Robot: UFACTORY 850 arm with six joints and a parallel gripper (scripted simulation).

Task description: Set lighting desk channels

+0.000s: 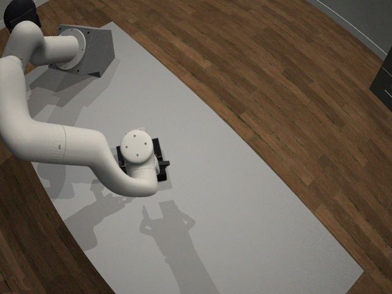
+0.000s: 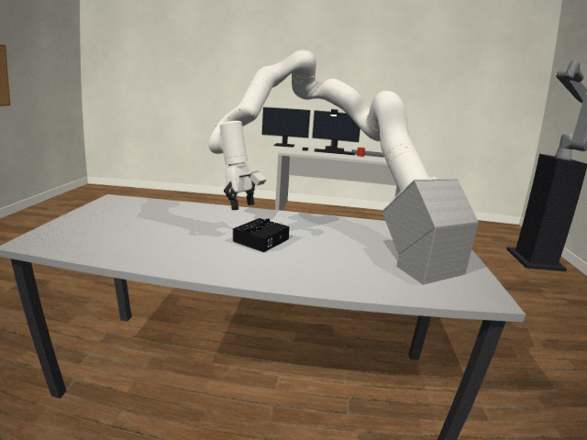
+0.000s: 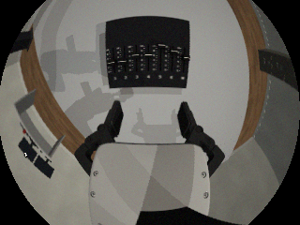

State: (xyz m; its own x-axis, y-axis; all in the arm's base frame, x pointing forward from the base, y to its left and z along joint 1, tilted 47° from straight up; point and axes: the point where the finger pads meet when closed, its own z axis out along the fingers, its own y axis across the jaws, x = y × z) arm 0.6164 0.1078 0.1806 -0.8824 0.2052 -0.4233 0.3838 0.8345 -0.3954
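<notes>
The lighting desk (image 2: 260,234) is a small black box standing flat on the grey table. In the wrist view the lighting desk (image 3: 148,51) shows a row of several faders with their caps at differing heights; the levels are too small to read. My gripper (image 2: 239,203) hangs open and empty well above the desk, a little off its rear left side. In the wrist view the gripper (image 3: 150,123) has its two black fingers wide apart below the desk's near edge. From above, the arm's wrist covers most of the lighting desk (image 1: 161,160).
The arm's grey base block (image 2: 431,228) stands on the table's right part, at the upper left end in the top view (image 1: 87,49). A second desk with monitors (image 2: 310,125) stands behind the table. A black pedestal (image 2: 545,213) stands on the floor at the right.
</notes>
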